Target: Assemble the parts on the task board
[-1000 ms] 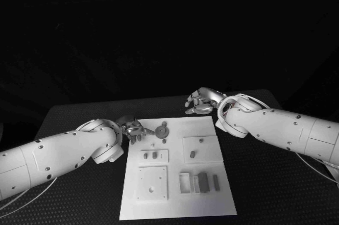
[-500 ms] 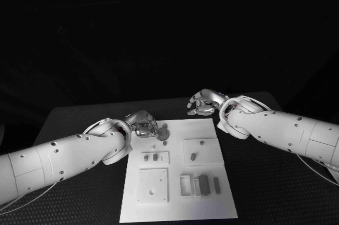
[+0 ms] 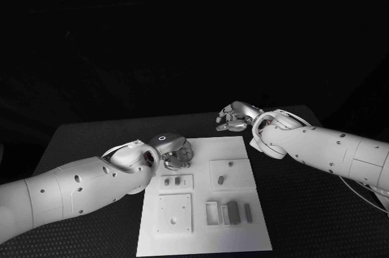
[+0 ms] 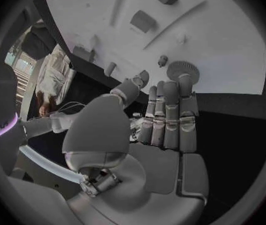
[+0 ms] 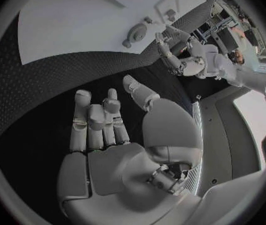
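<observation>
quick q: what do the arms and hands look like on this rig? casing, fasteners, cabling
Both arms have smooth white rounded shells dotted with small dark fasteners. The left arm and right arm each trail thin pale cables underneath. The left hand and right hand are silver metal with segmented fingers.

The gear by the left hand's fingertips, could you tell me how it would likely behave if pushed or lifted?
The gear looks rigid, so it should not flex. Lying flat on the task board, it would probably slide, not roll. Small and thin, it seems light and may slip from the left hand.
</observation>
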`<act>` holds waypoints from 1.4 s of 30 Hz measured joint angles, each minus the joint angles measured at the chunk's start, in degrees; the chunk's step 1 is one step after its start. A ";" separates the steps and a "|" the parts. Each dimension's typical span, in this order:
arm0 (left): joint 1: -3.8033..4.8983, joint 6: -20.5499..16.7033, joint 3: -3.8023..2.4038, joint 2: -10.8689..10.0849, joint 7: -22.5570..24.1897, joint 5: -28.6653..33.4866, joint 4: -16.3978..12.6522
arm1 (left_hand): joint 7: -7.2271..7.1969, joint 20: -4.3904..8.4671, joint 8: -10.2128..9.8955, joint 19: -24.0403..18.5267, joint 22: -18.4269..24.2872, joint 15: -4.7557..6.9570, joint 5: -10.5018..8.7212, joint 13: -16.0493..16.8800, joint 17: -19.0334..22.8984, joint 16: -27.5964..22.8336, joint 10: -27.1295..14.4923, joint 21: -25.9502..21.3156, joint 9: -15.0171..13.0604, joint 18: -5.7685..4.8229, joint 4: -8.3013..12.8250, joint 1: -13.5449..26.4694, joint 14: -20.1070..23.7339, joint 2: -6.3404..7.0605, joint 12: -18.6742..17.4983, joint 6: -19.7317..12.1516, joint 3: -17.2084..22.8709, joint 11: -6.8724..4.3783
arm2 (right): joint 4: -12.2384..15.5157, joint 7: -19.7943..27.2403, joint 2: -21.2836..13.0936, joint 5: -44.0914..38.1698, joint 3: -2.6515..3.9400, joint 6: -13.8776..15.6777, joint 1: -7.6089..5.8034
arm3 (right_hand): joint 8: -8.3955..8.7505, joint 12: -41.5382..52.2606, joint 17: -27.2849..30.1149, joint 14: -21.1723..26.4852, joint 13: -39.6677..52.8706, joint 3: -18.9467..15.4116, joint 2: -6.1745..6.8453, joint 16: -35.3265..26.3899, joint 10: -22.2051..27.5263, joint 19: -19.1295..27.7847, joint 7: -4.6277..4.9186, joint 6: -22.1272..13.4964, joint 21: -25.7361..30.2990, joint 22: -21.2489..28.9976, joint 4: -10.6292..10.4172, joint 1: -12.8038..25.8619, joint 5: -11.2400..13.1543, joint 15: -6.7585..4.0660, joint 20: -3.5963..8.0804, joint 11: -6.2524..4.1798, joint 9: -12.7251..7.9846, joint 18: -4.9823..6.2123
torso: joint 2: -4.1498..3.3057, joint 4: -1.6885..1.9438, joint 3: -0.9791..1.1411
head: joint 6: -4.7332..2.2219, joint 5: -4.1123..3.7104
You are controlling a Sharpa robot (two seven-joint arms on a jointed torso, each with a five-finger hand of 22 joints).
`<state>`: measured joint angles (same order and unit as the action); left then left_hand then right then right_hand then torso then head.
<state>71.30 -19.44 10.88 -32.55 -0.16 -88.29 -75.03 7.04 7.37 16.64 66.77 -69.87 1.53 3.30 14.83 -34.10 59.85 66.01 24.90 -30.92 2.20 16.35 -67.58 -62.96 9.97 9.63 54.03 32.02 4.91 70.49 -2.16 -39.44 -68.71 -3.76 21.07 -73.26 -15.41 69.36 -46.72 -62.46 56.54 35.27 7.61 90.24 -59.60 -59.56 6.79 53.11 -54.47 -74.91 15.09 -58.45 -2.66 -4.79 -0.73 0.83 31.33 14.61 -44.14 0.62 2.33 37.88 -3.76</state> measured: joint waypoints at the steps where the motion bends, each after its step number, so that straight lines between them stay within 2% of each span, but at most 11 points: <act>1: -0.21 0.24 0.02 0.21 0.04 -0.61 0.28 | 0.00 -0.16 -0.25 0.16 -0.22 -0.07 0.00 -0.20 -0.15 0.13 -0.12 0.24 0.14 0.00 0.07 -0.09 -0.07 0.01 -0.39 0.00 0.16 0.12 | 0.00 0.02 0.02 0.01 0.00 0.03 0.00 | 0.00 0.00 0.00 0.00 0.00 0.00 0.00 0.00 0.00 0.00 0.00 0.00 0.00 0.00 0.00 0.00 0.00 0.00 0.00 0.00 0.00 0.00 | 0.00 0.01 0.00 | 0.02 0.00; 3: -0.73 0.67 0.02 0.65 0.12 -1.72 0.89 | -0.40 -0.42 -0.83 0.85 -0.85 -0.42 0.00 -0.64 -0.55 0.93 -0.53 0.90 0.57 0.01 -0.05 -0.28 -0.42 -0.18 -1.31 -0.40 0.27 0.31 | 0.00 0.05 0.07 0.04 0.00 0.06 0.00 | 0.00 0.00 0.00 0.00 0.00 0.00 0.00 0.00 0.00 0.00 0.00 0.00 0.00 0.00 0.00 0.00 0.00 0.00 0.00 0.00 0.00 -0.01 | 0.00 0.01 0.01 | 0.10 -0.01; 5: -1.17 1.00 0.04 0.98 0.17 -2.43 1.40 | -0.16 -0.53 -0.86 1.13 -1.29 -0.53 0.00 -0.91 -0.73 1.17 -0.83 1.26 0.80 0.01 -0.05 -0.28 -0.53 -0.18 -1.76 -0.67 0.28 0.43 | 0.01 0.08 0.08 0.06 0.00 0.08 0.00 | 0.00 0.00 0.00 0.00 0.00 0.00 0.00 0.00 0.00 0.00 0.00 0.00 0.00 0.00 0.00 0.00 0.00 0.00 0.00 0.00 0.00 -0.02 | -0.01 0.01 0.01 | 0.15 -0.09; 10: -1.84 1.36 0.04 1.99 0.18 -3.58 2.89 | -0.11 -0.61 -1.08 1.81 -2.23 -0.62 0.00 -1.50 -1.20 2.00 -0.93 1.99 1.20 0.01 -0.21 -0.28 -1.23 -0.18 -2.83 -0.72 0.43 0.51 | 0.05 0.12 0.09 0.08 0.00 0.12 0.00 | 0.00 0.00 0.00 0.00 0.00 0.00 0.00 0.00 0.00 0.00 -0.01 0.01 0.00 0.00 0.00 0.00 0.00 0.00 0.00 0.00 0.00 -0.02 | -0.04 -0.03 0.01 | 0.26 -0.17; 14: -2.40 1.28 0.03 2.58 0.16 -4.22 3.80 | -0.36 -0.66 -1.59 4.21 -4.18 -0.67 0.00 -2.36 -2.48 4.76 -1.62 4.14 1.82 0.02 -0.21 -0.37 -3.30 -0.08 -4.29 -1.59 0.43 0.61 | 0.21 0.14 0.04 0.09 0.00 0.13 0.00 | 0.00 0.00 -0.01 0.00 0.00 0.00 0.00 0.00 0.00 0.00 -0.01 0.01 0.00 0.00 0.00 0.00 0.00 0.01 0.00 0.00 -0.01 -0.04 | -0.07 -0.06 0.03 | 0.31 -0.18; 18: -2.45 1.02 0.03 2.65 0.11 -4.61 4.16 | -0.45 -0.61 -2.04 6.14 -5.08 -0.59 0.00 -3.04 -3.49 7.60 -1.64 6.23 2.42 0.02 -0.37 -0.50 -4.74 0.05 -5.03 -2.31 0.59 0.61 | 0.35 0.14 0.05 0.10 0.00 0.14 0.00 | 0.00 0.00 -0.01 0.00 0.00 0.00 0.00 0.00 0.00 0.00 -0.02 0.02 0.00 0.00 0.00 0.00 0.00 0.01 0.00 0.00 -0.01 -0.05 | -0.07 -0.06 0.04 | 0.35 -0.35; 23: -2.45 0.53 0.03 2.55 0.11 -4.88 4.12 | -0.45 -0.69 -2.04 6.68 -5.08 -0.69 0.00 -3.14 -3.73 8.50 -1.64 6.90 2.58 0.01 -0.50 -0.50 -5.23 0.05 -5.02 -2.31 0.77 0.61 | 0.41 0.15 0.05 0.11 0.00 0.14 0.00 | 0.00 0.00 -0.01 0.00 0.00 0.00 0.00 0.00 0.00 0.00 0.01 -0.01 0.00 0.00 0.00 0.00 0.00 0.01 0.00 0.00 -0.01 -0.07 | -0.05 -0.03 0.04 | 0.40 -0.43; 27: -2.45 0.01 0.02 2.49 0.12 -5.03 4.08 | -0.35 -0.10 -2.04 7.69 -5.07 0.39 0.00 -2.70 -3.98 9.70 0.50 8.00 2.57 0.03 -0.38 -0.50 -6.34 0.05 -4.20 -2.21 0.89 -0.07 | 0.41 0.15 0.16 0.11 0.00 0.13 0.00 | 0.00 0.00 -0.01 0.00 0.00 0.00 0.00 0.00 0.00 0.00 0.13 -0.13 0.00 0.00 0.00 0.00 0.00 0.01 0.00 0.00 -0.01 -0.11 | 0.02 0.01 0.04 | 0.47 -0.44; 33: -2.46 -0.45 0.01 2.69 0.21 -5.06 4.19 | -0.28 -0.10 -1.81 7.70 -5.07 0.51 0.00 -2.59 -3.98 10.03 0.90 8.59 2.57 0.07 -0.50 -0.50 -6.45 0.05 -4.17 -1.71 1.02 -0.22 | 0.41 0.16 0.19 0.12 0.00 0.12 0.00 | 0.00 0.00 -0.01 0.00 0.01 0.00 0.00 0.00 0.00 0.00 0.14 -0.14 0.00 0.00 0.00 0.00 0.00 0.02 0.00 0.00 -0.01 -0.36 | 0.05 0.05 0.02 | 0.51 -0.51; 42: -2.51 -0.32 0.01 3.37 0.23 -5.06 5.10 | 0.61 0.22 -1.17 8.21 -5.06 0.31 0.00 -2.45 -3.97 10.82 1.37 9.73 2.57 0.04 -0.52 -0.52 -7.07 -1.28 -4.17 -0.82 1.38 -0.32 | 0.63 0.16 0.28 0.12 0.00 0.10 0.00 | 0.00 0.00 -0.02 0.00 0.01 0.00 0.00 0.00 0.00 0.00 0.13 -0.13 0.00 0.00 0.00 0.00 0.00 0.03 0.00 0.00 -0.01 -0.39 | 0.04 0.05 0.04 | 0.40 -0.45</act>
<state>68.79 -19.76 10.89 -29.18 0.07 -93.35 -69.93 7.65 7.59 15.47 74.98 -74.93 1.84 3.30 12.38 -38.07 70.68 67.38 34.63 -28.35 2.24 15.83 -68.11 -70.03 8.69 5.45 53.21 33.41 4.60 71.12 -2.00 -39.17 -68.59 -3.76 21.16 -73.26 -15.41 69.36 -46.73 -62.46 56.55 35.27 7.61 90.24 -59.60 -59.55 6.92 52.97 -54.47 -74.91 15.09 -58.45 -2.66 -4.76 -0.73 0.83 31.32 14.22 -44.09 0.68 2.37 38.28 -4.21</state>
